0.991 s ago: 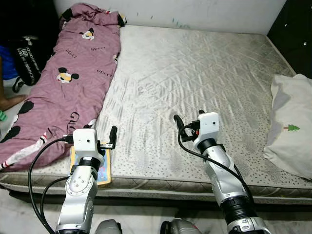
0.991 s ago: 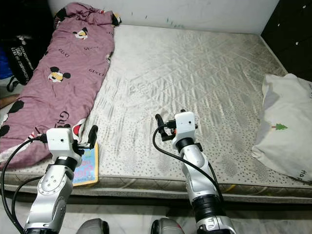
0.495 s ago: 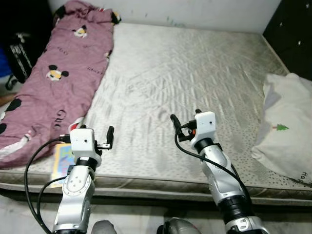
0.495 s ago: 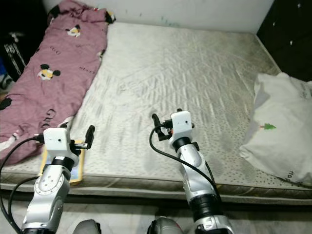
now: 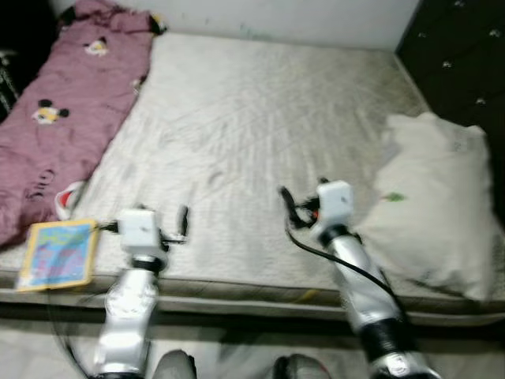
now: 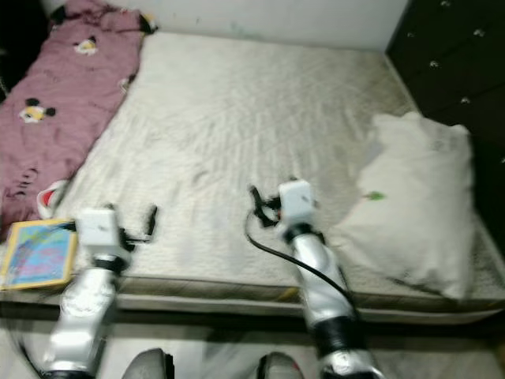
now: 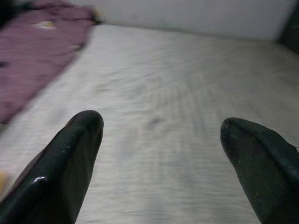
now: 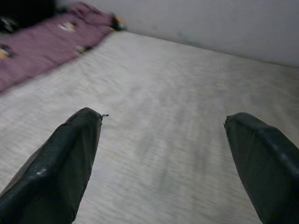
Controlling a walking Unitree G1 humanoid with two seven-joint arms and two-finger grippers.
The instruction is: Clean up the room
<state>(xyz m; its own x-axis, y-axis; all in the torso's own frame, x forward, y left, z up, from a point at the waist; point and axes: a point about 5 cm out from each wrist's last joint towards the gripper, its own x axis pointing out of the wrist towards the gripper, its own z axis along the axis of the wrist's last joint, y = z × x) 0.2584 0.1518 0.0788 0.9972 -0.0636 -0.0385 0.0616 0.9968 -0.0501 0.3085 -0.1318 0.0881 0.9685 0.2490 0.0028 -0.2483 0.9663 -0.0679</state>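
Observation:
A bare grey mattress [image 5: 260, 126] lies before me, blurred by motion. A purple cartoon-print blanket [image 5: 63, 110] stretches along its left side. At the front left corner lies a colourful children's book [image 5: 59, 254]. A white pillow [image 5: 430, 205] with a small green tree print sits at the right edge. My left gripper [image 5: 183, 223] is open over the front edge of the mattress, right of the book, holding nothing. My right gripper [image 5: 286, 202] is open over the mattress just left of the pillow, also holding nothing. In the wrist views the fingers [image 7: 70, 163] [image 8: 65, 158] stand wide apart over the mattress.
A dark headboard [image 5: 461, 63] stands at the back right of the bed. A white wall [image 5: 260, 16] runs behind the mattress. Pale floor [image 5: 237, 347] shows along the front of the bed under my arms.
The camera has swung to the right: blanket and book have slid left in view and the pillow has come closer to centre. Both grippers stay open and empty.

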